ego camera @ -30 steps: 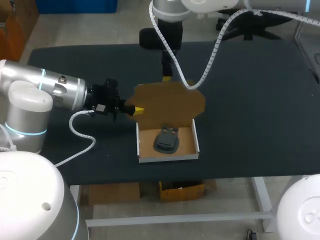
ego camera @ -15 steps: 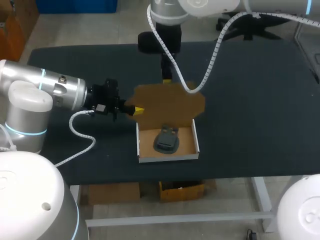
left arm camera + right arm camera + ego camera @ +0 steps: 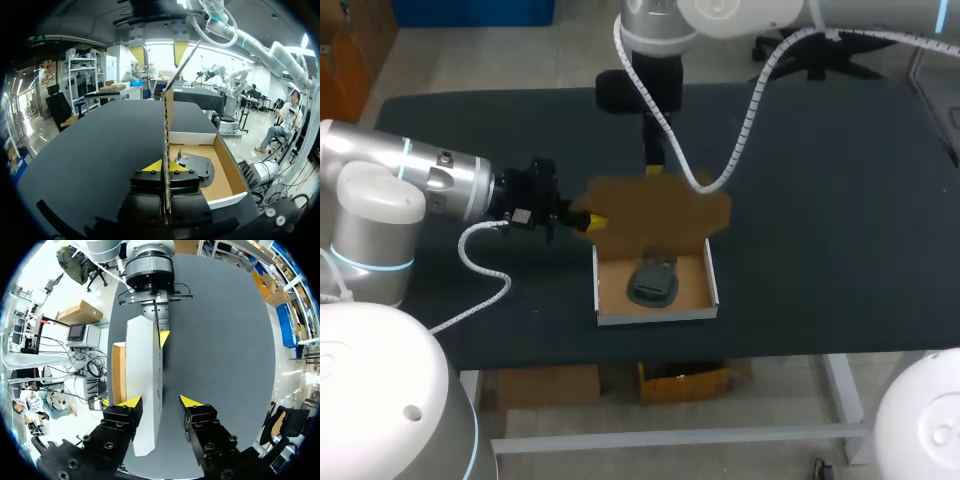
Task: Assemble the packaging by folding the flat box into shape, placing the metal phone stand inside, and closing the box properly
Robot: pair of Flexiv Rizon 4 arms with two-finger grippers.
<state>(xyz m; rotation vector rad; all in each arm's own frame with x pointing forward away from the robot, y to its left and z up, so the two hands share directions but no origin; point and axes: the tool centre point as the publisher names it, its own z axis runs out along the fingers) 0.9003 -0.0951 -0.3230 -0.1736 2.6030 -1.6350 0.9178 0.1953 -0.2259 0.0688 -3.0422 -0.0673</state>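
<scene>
While the cardboard box (image 3: 655,316) sits open near the front edge of the table (image 3: 820,250), its metal phone stand (image 3: 652,282) lies flat inside the tray. Item, lid (image 3: 660,205): raised on its hinge, standing over the tray's far side. Item, left gripper (image 3: 165,166): I see its fingers pinching the lid's side edge. Item, right gripper (image 3: 160,401): fingers spread, the lid's far edge between them, close by one finger and clear of the other.

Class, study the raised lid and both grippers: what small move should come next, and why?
Probably bend the lid's far flap over with the right gripper: the phone stand already lies inside, the left gripper grips the lid's edge, and the lid stands open.
</scene>
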